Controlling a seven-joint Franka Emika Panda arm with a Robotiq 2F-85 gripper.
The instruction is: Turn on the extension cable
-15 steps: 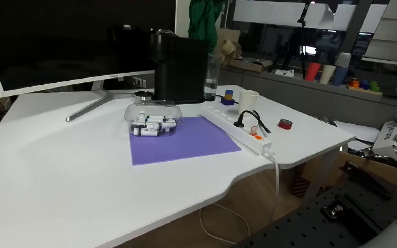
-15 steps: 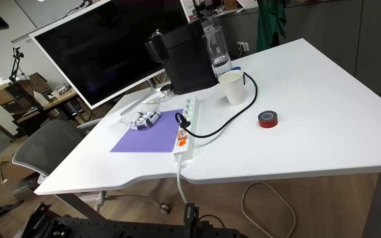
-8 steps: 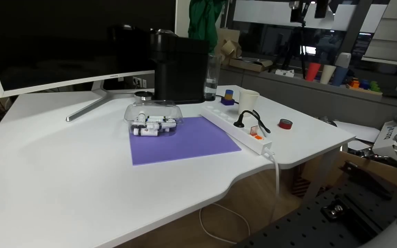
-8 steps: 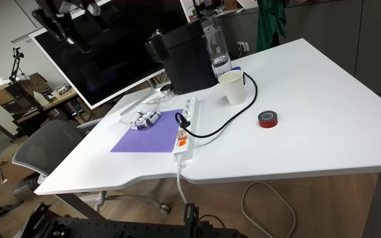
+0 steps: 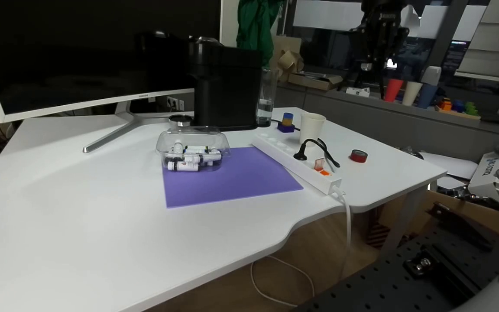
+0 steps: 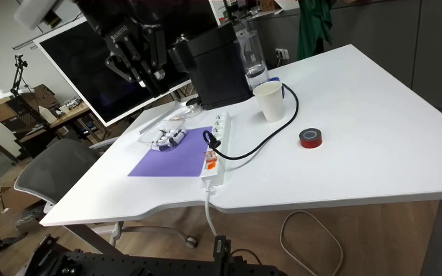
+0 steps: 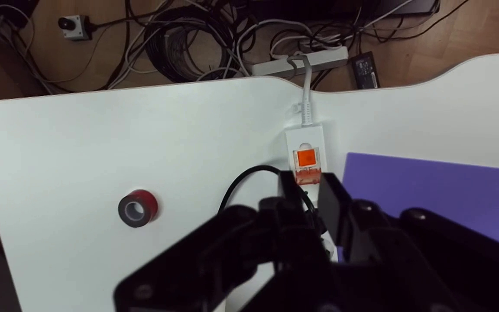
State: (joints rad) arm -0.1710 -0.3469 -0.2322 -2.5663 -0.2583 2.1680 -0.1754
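Observation:
The extension cable is a long white power strip (image 5: 295, 164) lying on the white desk. In the wrist view its orange switch (image 7: 306, 157) is exposed, and the clear reddish cover (image 7: 308, 177) stands flipped back. A black plug (image 6: 213, 142) sits in a socket close to the switch, and the white cord (image 6: 208, 207) runs off the desk edge. My gripper (image 7: 307, 174) hangs high above the strip, its two fingers apart with a narrow gap and nothing between them. From the wrist, the fingertips line up with the cover, just past the switch. The fingers hide part of the plug and strip.
A black lead (image 6: 269, 140) loops beside the strip. A paper cup (image 6: 271, 103), a red tape roll (image 6: 310, 138), a purple sheet (image 5: 228, 182), a clear box of small bottles (image 5: 193, 149), a black coffee machine (image 5: 228, 86) and a monitor (image 6: 140, 50) stand around.
My gripper has come down into both exterior views from above, moving towards the power strip. Its fingers have drawn closer together. The things on the desk have not moved.

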